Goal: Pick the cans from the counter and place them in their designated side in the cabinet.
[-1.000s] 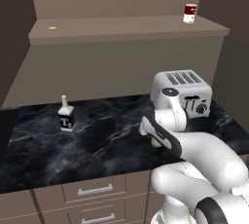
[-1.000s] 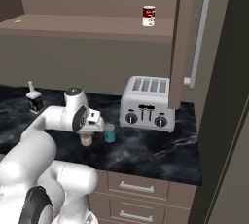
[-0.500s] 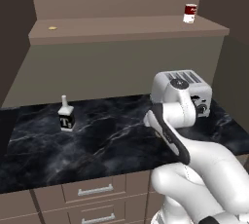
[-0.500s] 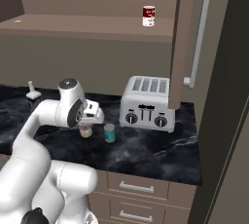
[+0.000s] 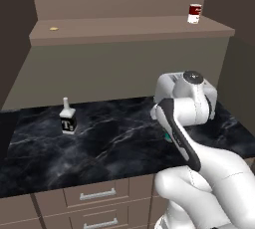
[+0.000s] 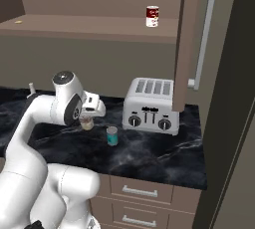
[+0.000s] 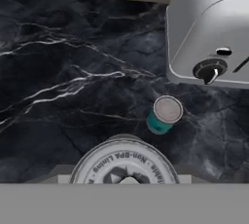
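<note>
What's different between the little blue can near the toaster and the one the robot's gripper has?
The teal-blue can stands free on the counter; the beige can hangs in the gripper, off the counter. The teal one is plain teal with a pale lid; the beige one's lid carries printed lettering in the hand view. The teal can is nearer the toaster. Both are small upright cylinders.

Three cans in all: one beige can under the gripper, one teal can beside it, one red-and-white can above; also one toaster and one bottle.
</note>
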### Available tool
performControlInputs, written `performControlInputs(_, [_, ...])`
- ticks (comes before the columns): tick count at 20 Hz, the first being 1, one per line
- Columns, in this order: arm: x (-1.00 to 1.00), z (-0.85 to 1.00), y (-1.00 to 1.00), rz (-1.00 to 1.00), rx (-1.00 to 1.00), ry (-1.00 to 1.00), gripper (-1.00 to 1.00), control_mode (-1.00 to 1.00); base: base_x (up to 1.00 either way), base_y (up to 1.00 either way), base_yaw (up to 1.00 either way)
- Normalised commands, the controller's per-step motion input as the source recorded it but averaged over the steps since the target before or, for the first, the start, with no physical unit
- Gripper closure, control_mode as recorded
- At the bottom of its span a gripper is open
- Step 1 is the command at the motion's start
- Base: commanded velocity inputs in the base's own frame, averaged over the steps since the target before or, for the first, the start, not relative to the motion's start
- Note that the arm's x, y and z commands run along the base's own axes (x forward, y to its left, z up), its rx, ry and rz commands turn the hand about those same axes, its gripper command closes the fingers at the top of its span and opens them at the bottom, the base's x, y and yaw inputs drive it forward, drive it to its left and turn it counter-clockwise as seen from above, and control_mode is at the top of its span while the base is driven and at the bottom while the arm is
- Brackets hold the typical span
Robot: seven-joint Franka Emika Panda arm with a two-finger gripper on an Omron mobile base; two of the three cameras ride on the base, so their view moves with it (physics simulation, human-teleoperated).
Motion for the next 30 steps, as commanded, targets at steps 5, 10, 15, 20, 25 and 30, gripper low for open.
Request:
performControlInputs(5, [-0.11,0.44,-0.1,0.0,0.0,-0.14,1.0,-1.0,0.0,0.0,0.0])
performControlInputs(10, [-0.09,0.44,-0.09,0.0,0.0,-0.17,1.0,-1.0,0.0,0.0,0.0])
performControlInputs(15, [-0.17,0.39,-0.05,0.0,0.0,-0.16,1.0,-1.0,0.0,0.0,0.0])
performControlInputs(20, [-0.08,0.39,-0.04,0.0,0.0,-0.06,1.0,-1.0,0.0,0.0,0.0])
performControlInputs(25, [-0.07,0.41,-0.12,0.0,0.0,0.07,1.0,-1.0,0.0,0.0,0.0])
performControlInputs(30, [-0.15,0.37,-0.15,0.0,0.0,0.12,1.0,-1.0,0.0,0.0,0.0])
